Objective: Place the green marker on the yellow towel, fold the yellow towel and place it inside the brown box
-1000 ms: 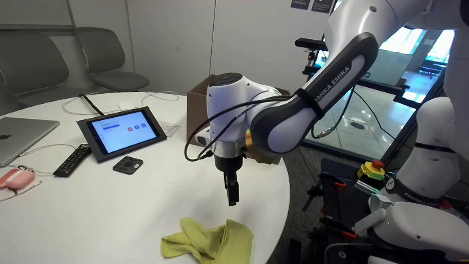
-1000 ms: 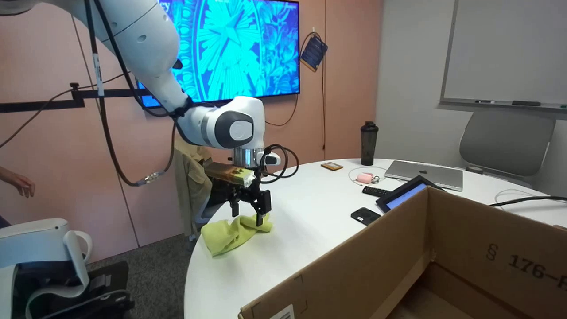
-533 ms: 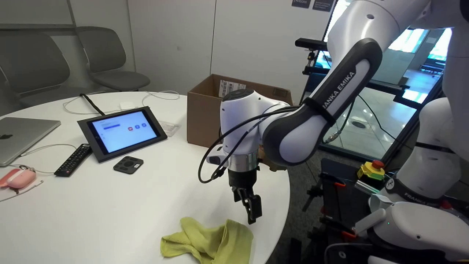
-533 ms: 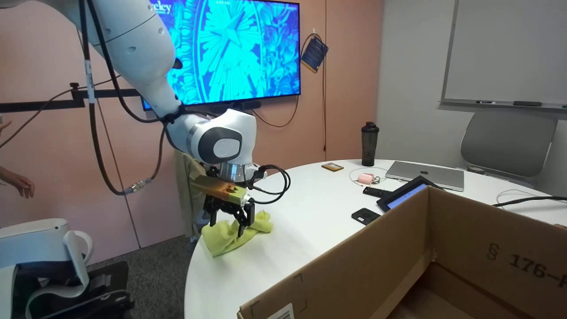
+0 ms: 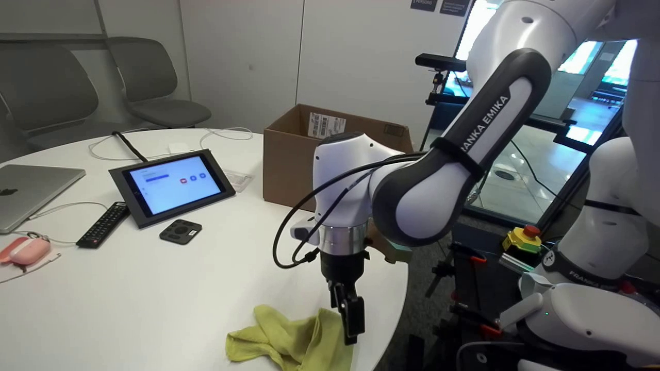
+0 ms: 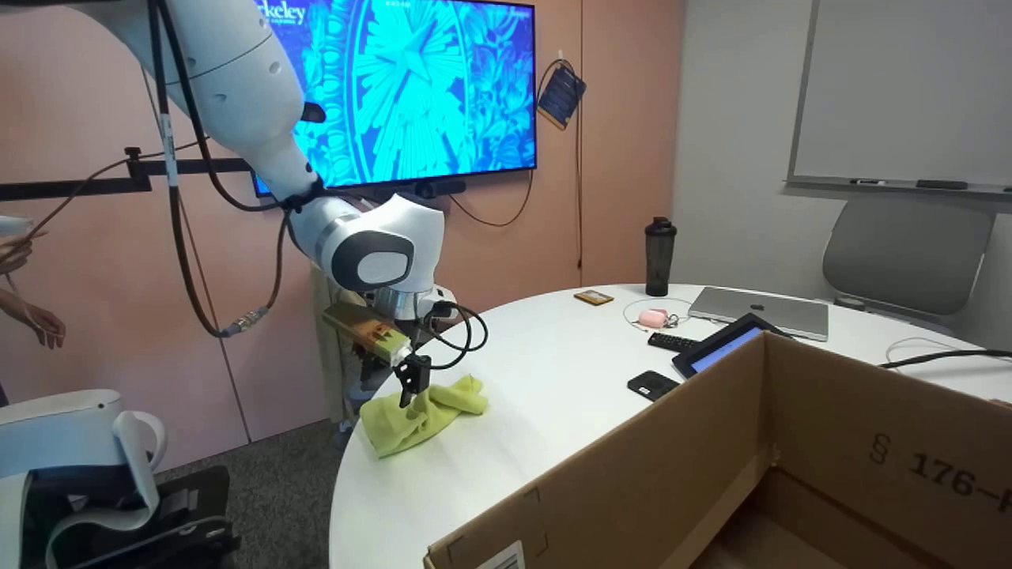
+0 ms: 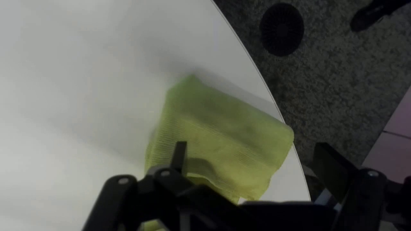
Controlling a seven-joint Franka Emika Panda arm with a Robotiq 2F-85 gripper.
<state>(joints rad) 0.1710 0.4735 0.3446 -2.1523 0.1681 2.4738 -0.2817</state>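
Observation:
The yellow towel [image 5: 296, 342] lies crumpled near the rounded table edge in both exterior views. In the wrist view the towel [image 7: 218, 128] has one corner reaching that edge. My gripper [image 7: 251, 146] stands open over it, nothing clasped. One finger [image 7: 180, 157] appears above the cloth, while the opposite finger [image 7: 330, 170] appears past the table edge. Whether a fingertip touches the towel, I cannot tell. Farther back on the table, the brown box [image 5: 285, 167] stands with its top uncovered; its near wall [image 6: 609, 466] fills the front of an exterior view. The green marker is hidden or out of view.
A tablet [image 5: 175, 184], a remote control [image 5: 103, 225], a round-buttoned black device [image 5: 180, 231], a laptop [image 5: 38, 193] and a pink case [image 5: 29, 251] share the table [image 5: 206, 288]. A dark bottle [image 6: 658, 261] stands at its far side.
My gripper has come down toward the towel, shifted toward the table edge and turned about its own axis. Its jaws stay apart. The towel and box have not moved.

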